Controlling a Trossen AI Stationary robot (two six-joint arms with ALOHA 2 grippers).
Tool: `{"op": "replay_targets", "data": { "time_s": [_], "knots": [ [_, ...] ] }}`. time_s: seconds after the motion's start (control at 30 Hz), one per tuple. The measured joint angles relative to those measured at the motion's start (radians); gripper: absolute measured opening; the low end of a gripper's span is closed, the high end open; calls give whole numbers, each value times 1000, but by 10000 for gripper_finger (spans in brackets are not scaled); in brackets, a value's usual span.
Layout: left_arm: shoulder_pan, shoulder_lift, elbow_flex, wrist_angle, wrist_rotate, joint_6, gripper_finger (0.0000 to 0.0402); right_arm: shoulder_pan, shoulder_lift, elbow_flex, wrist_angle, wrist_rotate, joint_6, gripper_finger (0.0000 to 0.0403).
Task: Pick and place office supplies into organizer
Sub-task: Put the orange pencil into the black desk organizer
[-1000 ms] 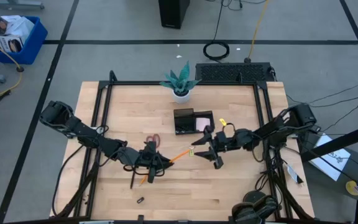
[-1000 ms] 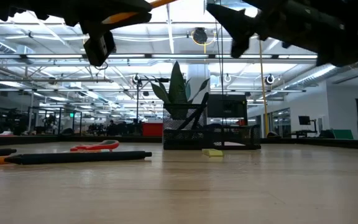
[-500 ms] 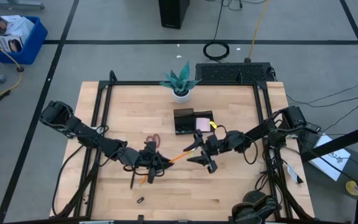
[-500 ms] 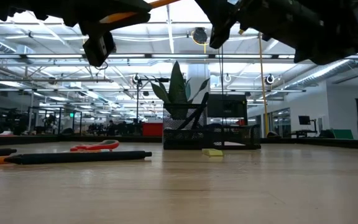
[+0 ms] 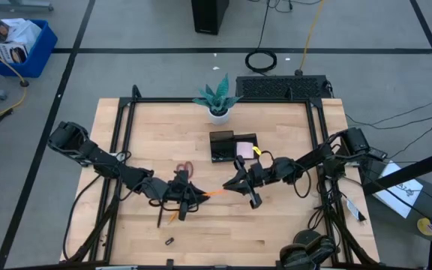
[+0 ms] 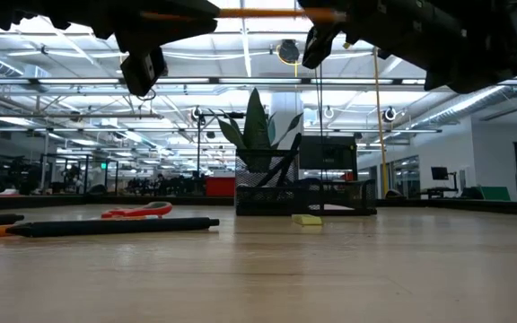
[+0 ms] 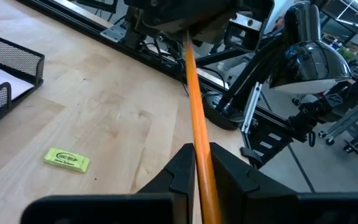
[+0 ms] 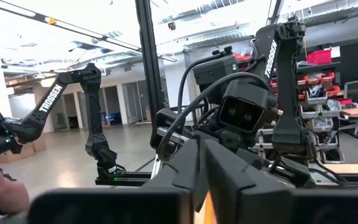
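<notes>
An orange pencil (image 5: 214, 191) hangs level above the table's middle, between my two grippers. My left gripper (image 5: 193, 196) is shut on its left end, and my right gripper (image 5: 231, 186) is shut on its right end. In the low view the pencil (image 6: 240, 13) spans the gap between both hands at the top. The black organizer (image 5: 223, 146) stands behind them with a pink sticky pad (image 5: 244, 148) in it. Red-handled scissors (image 5: 184, 168) and black pens (image 6: 115, 226) lie flat on the table under my left arm. My left gripper pinches the pencil between its two fingers, which lie across the shaft (image 7: 199, 140). The fingers come nearly level from the table's left. The pencil runs straight out ahead of them, clear of the table. My right gripper pinches the pencil's other end (image 7: 187, 43) between its two fingers, coming from the table's right. A sliver of orange (image 8: 207, 208) shows between the shut fingers. The pencil is level and lifted clear.
A potted plant (image 5: 217, 97) stands at the far edge behind the organizer. A yellow-green eraser (image 7: 67, 160) lies on the wood below the pencil. A small black clip (image 5: 169, 241) lies near the front edge. Black frame rails border the table.
My right gripper has gone toward the table's left, up to the pencil's free end, and has shut on it. The pencil, which slanted upward from my left gripper, now lies level between the two grippers.
</notes>
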Motion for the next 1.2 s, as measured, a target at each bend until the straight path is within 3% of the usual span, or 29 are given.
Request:
{"op": "replay_targets", "data": {
  "time_s": [0.33,0.47,0.63,0.9,1.2],
  "knots": [
    [-1,0,0,-3,-36,7,9,0,0,0,-35,-17,-47,5],
    [-3,0,0,-6,-35,-1,9,0,-28,-21,-37,-100,-167,22],
    [-18,0,0,20,-34,30,9,-2,-71,-119,-34,-100,-300,45],
    [-20,0,0,46,-61,53,9,-7,-76,-253,83,-98,-239,87],
    [-20,0,0,66,-51,57,8,-6,-71,-292,84,-85,-239,147]
  ]
}}
